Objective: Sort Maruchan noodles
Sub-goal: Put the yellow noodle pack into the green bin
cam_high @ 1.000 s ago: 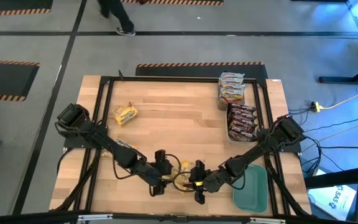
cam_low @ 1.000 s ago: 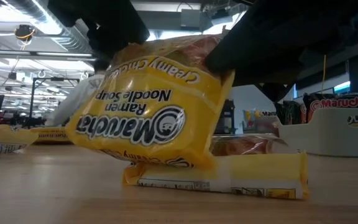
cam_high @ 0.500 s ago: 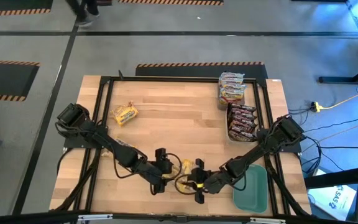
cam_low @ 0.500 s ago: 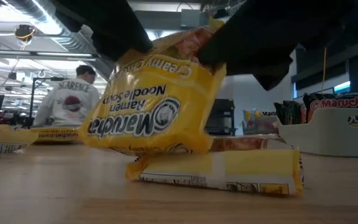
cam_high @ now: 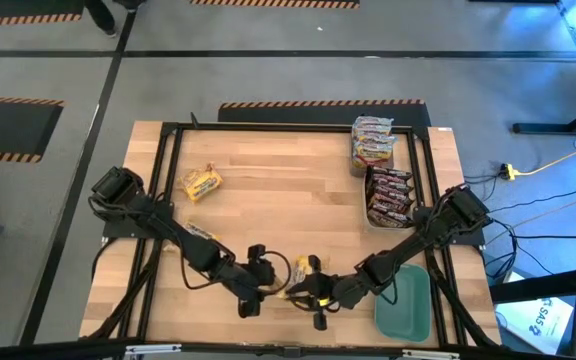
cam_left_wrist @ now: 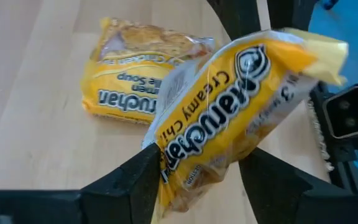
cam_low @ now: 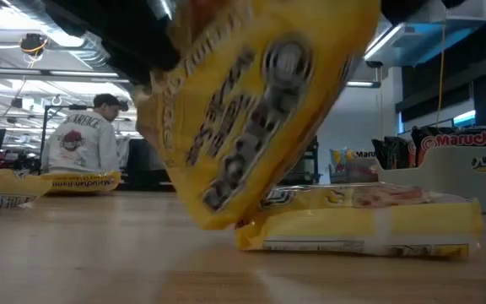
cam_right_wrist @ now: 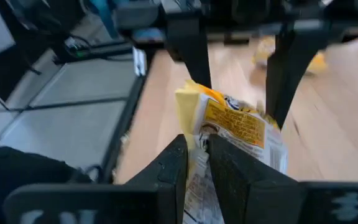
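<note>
Two dark grippers meet over the wooden table's (cam_high: 288, 190) near edge: the left gripper (cam_left_wrist: 194, 186) straddles a crinkly yellow plastic ramen packet (cam_left_wrist: 241, 106), whether squeezing it I cannot tell. The right gripper (cam_right_wrist: 194, 165) pinches that packet's seam; another yellow packet (cam_low: 361, 221) lies flat beneath.

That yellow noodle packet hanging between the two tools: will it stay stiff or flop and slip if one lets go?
The yellow packet hangs tilted, so it would probably swing. The right tool pinches only its thin end seal, and crinkly film may slip. It seems light, with a block inside, so likely stiff in the middle and floppy at the ends.
</note>
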